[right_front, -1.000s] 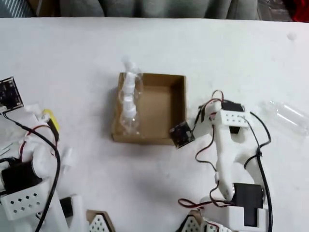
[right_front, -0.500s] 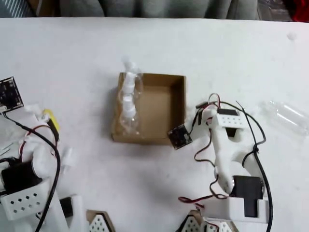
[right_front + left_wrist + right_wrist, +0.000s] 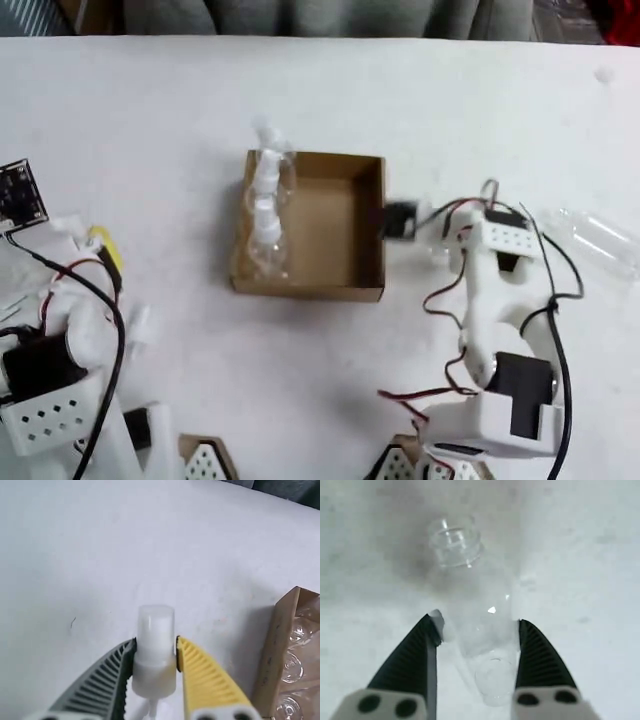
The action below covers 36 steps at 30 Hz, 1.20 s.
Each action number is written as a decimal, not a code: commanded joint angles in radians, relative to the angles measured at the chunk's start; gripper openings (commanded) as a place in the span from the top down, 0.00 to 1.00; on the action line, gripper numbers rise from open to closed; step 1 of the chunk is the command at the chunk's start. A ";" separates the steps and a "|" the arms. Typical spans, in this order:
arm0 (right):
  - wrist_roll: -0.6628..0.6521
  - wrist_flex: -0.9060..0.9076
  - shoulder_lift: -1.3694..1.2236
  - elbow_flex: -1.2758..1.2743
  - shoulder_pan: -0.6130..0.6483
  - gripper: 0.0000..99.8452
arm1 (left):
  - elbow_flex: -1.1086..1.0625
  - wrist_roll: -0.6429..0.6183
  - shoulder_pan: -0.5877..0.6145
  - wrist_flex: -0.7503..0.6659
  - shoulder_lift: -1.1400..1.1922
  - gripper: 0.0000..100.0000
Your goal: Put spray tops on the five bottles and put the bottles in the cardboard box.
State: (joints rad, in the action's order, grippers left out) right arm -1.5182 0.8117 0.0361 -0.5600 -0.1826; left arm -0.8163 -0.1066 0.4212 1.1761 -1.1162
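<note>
My left gripper, with one grey and one yellow finger, is shut on a white spray top just above the table; from above it sits at the left. The black fingers of my right gripper are shut on a clear uncapped bottle, whose open neck points away from the wrist. My right arm stands just right of the cardboard box. Along the box's left wall lie clear bottles with white spray tops. The box's corner also shows beside the left gripper.
Another clear bottle lies on the table right of the right arm. A small white piece rests near the left arm. Both arm bases stand along the table's near edge, and white table stretches behind the box.
The right arm has swung from the box's near right corner to beside its right wall, and its wrist has turned. The left arm has kept still.
</note>
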 commanded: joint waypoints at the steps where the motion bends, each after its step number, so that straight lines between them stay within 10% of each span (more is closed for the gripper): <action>1: 0.358 0.153 0.005 0.135 -0.068 0.98 | 0.011 0.003 0.007 -0.020 -0.015 0.98; 7: 0.649 0.335 0.001 0.201 -0.189 0.98 | 0.011 0.003 0.005 -0.020 -0.015 0.98; 22: 0.647 0.145 -0.007 0.041 -0.303 0.70 | -0.011 0.005 0.008 -0.025 -0.015 0.98; 36: 0.479 0.208 -0.007 0.150 -0.223 0.68 | -0.009 0.005 0.004 -0.025 -0.015 0.98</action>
State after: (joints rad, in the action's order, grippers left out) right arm -1.0211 0.9989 0.0192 -0.4664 -0.4266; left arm -0.8347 -0.1066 0.4212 1.1745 -1.1162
